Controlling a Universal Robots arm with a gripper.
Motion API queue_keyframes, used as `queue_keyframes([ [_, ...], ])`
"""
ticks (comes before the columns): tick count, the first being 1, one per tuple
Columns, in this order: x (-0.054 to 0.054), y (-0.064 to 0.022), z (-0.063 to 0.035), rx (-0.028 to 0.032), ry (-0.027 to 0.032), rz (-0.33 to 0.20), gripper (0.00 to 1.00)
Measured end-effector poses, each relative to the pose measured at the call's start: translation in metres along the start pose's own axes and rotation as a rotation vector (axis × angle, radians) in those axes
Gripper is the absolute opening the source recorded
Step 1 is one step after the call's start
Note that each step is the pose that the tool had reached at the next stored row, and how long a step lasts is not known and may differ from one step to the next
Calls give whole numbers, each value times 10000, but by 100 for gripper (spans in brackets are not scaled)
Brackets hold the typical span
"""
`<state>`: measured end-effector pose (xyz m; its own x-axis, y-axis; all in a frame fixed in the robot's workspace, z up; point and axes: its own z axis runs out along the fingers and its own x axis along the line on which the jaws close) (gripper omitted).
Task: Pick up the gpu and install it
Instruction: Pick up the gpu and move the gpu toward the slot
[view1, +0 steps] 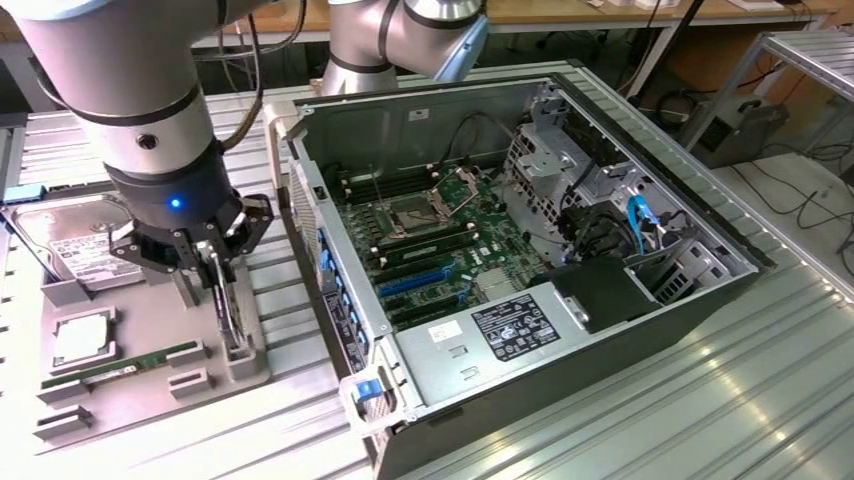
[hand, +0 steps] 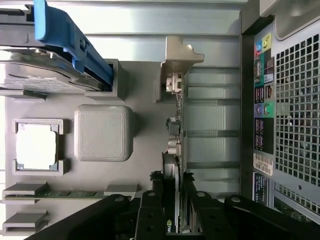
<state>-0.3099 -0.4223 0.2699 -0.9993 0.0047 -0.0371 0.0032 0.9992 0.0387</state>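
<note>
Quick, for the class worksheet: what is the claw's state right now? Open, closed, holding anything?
Claw: astride the gpu, which stands on edge in the grey tray; it is clamped.

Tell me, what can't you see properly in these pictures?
- Exterior view: the gpu stands edge-on under the hand, so its flat faces are hidden.
- Wrist view: the hand covers the gpu's near end.
- Exterior view: the arm hides part of the hard drive; its label is too small to read.
- Exterior view: the power supply sticker is too small to read.
</note>
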Motion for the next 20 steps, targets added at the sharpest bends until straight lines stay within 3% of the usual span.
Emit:
queue_keyframes([
  [8,-22,-12,-406,-1,1,-1,26],
  [20,-213,-121,-1059,-2,131,5,26],
])
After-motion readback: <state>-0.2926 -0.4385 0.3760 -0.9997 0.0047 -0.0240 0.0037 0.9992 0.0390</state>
